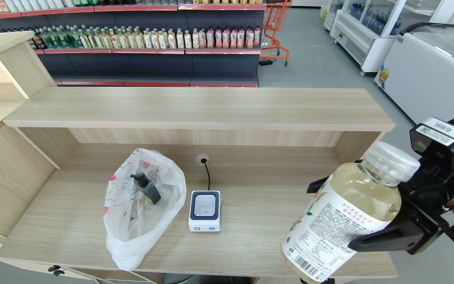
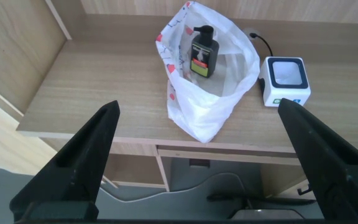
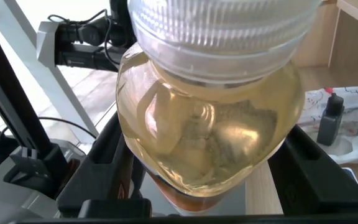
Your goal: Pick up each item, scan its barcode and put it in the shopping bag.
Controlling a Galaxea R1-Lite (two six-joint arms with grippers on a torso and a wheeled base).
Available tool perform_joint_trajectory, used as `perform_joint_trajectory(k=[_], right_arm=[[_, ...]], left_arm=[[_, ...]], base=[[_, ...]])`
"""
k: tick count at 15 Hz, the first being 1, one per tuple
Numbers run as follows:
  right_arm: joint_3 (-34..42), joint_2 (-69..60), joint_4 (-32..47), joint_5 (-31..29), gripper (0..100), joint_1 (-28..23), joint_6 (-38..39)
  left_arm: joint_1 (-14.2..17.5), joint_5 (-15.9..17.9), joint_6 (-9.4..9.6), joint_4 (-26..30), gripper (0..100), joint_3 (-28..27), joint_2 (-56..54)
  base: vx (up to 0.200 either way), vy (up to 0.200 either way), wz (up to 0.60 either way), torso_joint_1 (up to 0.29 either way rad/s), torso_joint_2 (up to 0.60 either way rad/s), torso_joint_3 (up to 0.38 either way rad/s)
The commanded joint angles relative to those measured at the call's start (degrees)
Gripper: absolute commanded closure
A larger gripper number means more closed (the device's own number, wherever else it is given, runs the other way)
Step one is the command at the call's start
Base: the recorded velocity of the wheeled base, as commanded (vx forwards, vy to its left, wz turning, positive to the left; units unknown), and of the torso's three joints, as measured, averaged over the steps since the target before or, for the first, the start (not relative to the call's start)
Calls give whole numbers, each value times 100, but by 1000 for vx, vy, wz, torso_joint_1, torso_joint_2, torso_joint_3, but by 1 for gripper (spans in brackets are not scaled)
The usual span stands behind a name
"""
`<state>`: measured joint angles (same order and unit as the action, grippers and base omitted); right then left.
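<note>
A bottle of pale yellow tea [image 1: 363,197] with a white cap hangs tilted over the counter's right front corner, barcode near its lower end. My right gripper [image 1: 343,213] is shut on its body; from the right wrist the bottle [image 3: 210,124] sits between the black fingers [image 3: 104,168]. The white shopping bag [image 1: 140,221] stands open at left centre with a dark pump bottle [image 1: 147,188] inside. A white barcode scanner [image 1: 205,210] sits just right of the bag. My left gripper [image 2: 197,109] is open and holds nothing, above the counter's front edge, facing the bag [image 2: 194,118] and scanner [image 2: 284,81].
A raised wooden ledge [image 1: 199,106] runs along the back of the counter, with side walls left and right. The scanner's cable leads to a grommet [image 1: 202,159]. Behind are drink shelves [image 1: 148,37], an orange cart [image 1: 276,27] and freezers [image 1: 428,67].
</note>
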<state>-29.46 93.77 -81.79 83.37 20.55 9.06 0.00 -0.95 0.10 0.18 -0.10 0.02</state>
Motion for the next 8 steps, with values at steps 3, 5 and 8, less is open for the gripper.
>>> perform_joint_trajectory(k=[3,5,8], right_arm=[[20,10,5,4,100,1,-9],[28,1,5,4,100,1,-9],[55,-8,-4,4,100,1,-18]], left_arm=[[0,-2,-1,-1,0,1,-2],[0,-2,-1,-1,0,1,-2],[0,-2,-1,-1,0,1,-2]], base=[[0,0,0,0,0,0],[0,0,0,0,0,0],[0,0,0,0,0,0]])
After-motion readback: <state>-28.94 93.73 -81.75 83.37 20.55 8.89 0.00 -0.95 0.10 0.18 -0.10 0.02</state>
